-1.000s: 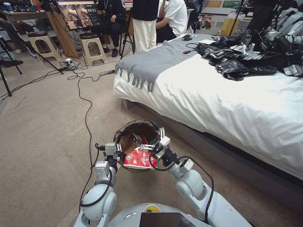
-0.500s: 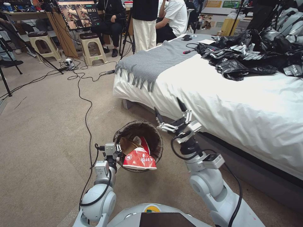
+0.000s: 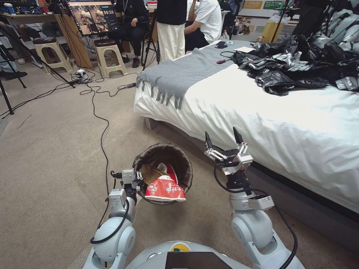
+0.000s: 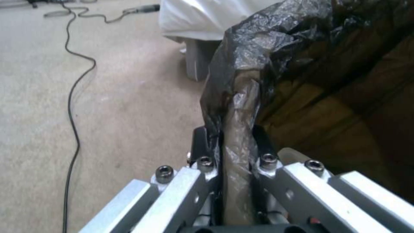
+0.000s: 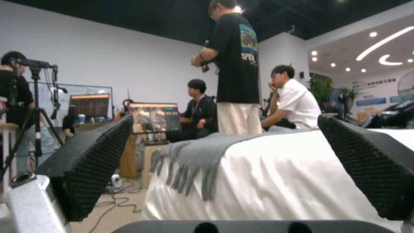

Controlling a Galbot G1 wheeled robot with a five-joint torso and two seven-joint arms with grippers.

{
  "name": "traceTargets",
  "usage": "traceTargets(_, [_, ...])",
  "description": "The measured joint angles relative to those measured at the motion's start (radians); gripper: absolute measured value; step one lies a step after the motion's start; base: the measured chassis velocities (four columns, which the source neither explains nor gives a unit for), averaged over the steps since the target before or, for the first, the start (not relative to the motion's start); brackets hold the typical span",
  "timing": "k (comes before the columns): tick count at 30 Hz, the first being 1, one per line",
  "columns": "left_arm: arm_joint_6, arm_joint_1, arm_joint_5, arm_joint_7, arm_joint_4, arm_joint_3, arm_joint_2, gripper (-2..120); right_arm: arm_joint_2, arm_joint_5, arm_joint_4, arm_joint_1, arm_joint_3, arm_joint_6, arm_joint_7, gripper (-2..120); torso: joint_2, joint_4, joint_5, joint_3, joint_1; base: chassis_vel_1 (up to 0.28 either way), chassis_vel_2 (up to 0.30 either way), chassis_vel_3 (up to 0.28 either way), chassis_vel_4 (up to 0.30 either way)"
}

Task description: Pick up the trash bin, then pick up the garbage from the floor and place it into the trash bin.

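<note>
The trash bin (image 3: 163,172) stands on the carpet (image 3: 52,157), held by the left gripper (image 3: 136,182), clamped tight on the bag-lined rim (image 4: 236,106). A red-and-white wrapper (image 3: 165,188) is draped over the near rim. The right gripper (image 3: 223,141) is raised just right of the bin, jaws spread wide, nothing held; the bin lies to its left and lower.
</note>
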Motion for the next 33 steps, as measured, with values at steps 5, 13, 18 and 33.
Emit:
traceTargets(5, [0.080, 0.007, -0.034, -0.015, -0.029, -0.009, 0.006, 2, 0.015, -0.015, -0.032, 0.004, -0.002, 0.024, -0.001, 100, 0.000, 0.0000, -0.0001, 0.000, 0.000, 0.000, 0.000, 0.000, 0.000])
traceTargets(13, [0.158, 0.021, -0.047, -0.024, -0.052, -0.020, 0.012, 2, 0.028, -0.025, -0.054, 0.004, -0.007, 0.045, -0.006, 100, 0.000, 0.0000, 0.0000, 0.000, 0.000, 0.000, 0.000, 0.000, 0.000])
traceTargets(18, [0.172, 0.024, -0.047, -0.024, -0.056, -0.021, 0.012, 2, 0.031, -0.026, -0.057, 0.003, -0.006, 0.049, -0.007, 100, 0.000, 0.0000, -0.0001, 0.000, 0.000, 0.000, 0.000, 0.000, 0.000])
traceTargets(33, [0.174, 0.025, -0.059, -0.022, -0.065, -0.020, 0.013, 2, 0.035, -0.025, -0.068, 0.004, 0.018, 0.063, -0.010, 100, 0.000, -0.0003, -0.0001, 0.000, 0.000, 0.000, 0.000, 0.000, 0.000])
